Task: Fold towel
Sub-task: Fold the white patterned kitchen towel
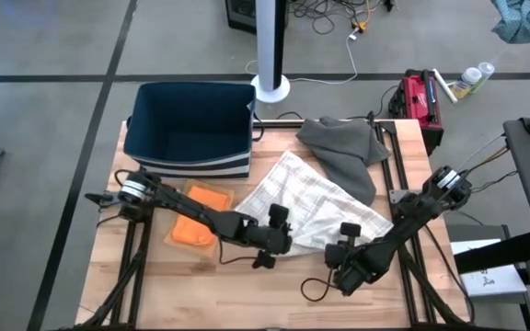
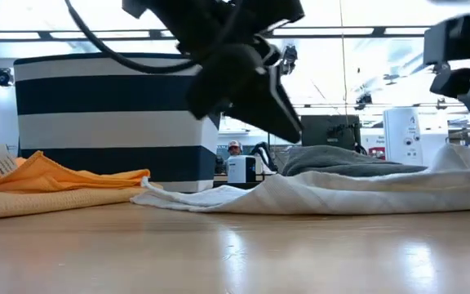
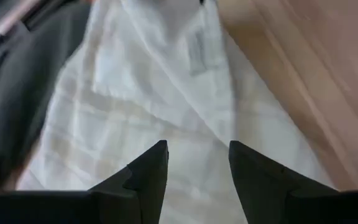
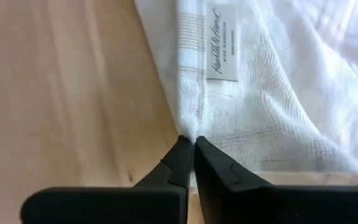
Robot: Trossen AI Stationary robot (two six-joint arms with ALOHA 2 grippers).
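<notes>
A white checked towel (image 1: 311,198) lies spread and rumpled on the wooden table's middle; it also shows in the low view (image 2: 341,192). My right gripper (image 4: 192,146) is shut on its near edge, close to a sewn label (image 4: 222,43). My left gripper (image 3: 197,165) hovers open above the white towel (image 3: 142,93), with nothing between its fingers. In the high view my left gripper (image 1: 279,241) is at the towel's near left side and my right gripper (image 1: 339,250) at its near corner. My right gripper pinches the white towel's hemmed edge (image 4: 190,132) between its two fingertips, a little way from the label. The fingers slant steeply down from above. The towel lies slack on the table; one layer or several, I cannot tell.
An orange towel (image 1: 196,219) lies at the left, next to a dark striped basket (image 1: 190,129) at the far left. A grey towel (image 1: 343,147) lies at the far right, beside the white towel's far end. Bare wood runs along the near edge.
</notes>
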